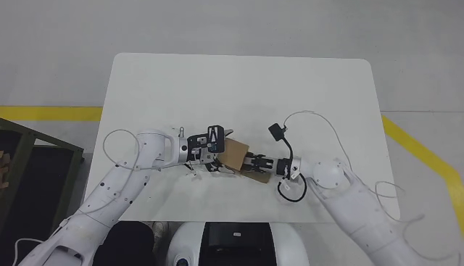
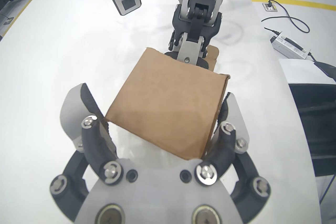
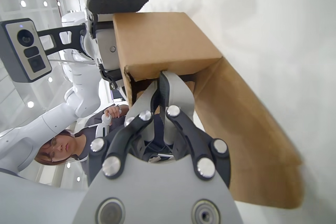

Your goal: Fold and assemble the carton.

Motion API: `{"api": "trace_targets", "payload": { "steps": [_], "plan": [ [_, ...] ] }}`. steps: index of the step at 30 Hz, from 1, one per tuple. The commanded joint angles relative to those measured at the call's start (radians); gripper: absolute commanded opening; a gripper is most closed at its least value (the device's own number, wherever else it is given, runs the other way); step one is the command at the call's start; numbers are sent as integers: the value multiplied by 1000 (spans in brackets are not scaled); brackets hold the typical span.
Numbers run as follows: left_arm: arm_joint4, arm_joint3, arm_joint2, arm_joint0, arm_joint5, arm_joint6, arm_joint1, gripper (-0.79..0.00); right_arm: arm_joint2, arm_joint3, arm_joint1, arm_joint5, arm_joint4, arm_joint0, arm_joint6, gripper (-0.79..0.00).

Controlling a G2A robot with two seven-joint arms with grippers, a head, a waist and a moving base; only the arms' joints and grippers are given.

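Note:
A brown carton sits near the table's front edge between both arms. My left gripper straddles one end of it. In the left wrist view the carton spans the whole gap of that gripper, with both pads against its sides. My right gripper meets the opposite end. In the right wrist view the right gripper is shut with nothing between its fingers, their tips in the carton's open end, and a long flap hangs open beside it. The right gripper also shows past the carton's far edge.
The white table has bare room behind and to both sides. A black camera with a thin cable is mounted on my right wrist. Yellow floor tape runs past the table's sides.

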Motion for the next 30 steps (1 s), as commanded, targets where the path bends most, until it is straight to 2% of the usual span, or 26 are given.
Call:
{"api": "trace_targets", "payload": {
  "steps": [1, 30],
  "plan": [
    [0, 0, -1, 0, -1, 0, 0, 0, -7, 7, -3, -3, 4, 7, 0, -785],
    [-3, -3, -7, 4, -9, -4, 3, 0, -49, 94, -35, -52, 24, 80, 34, -785]
  ]
}}
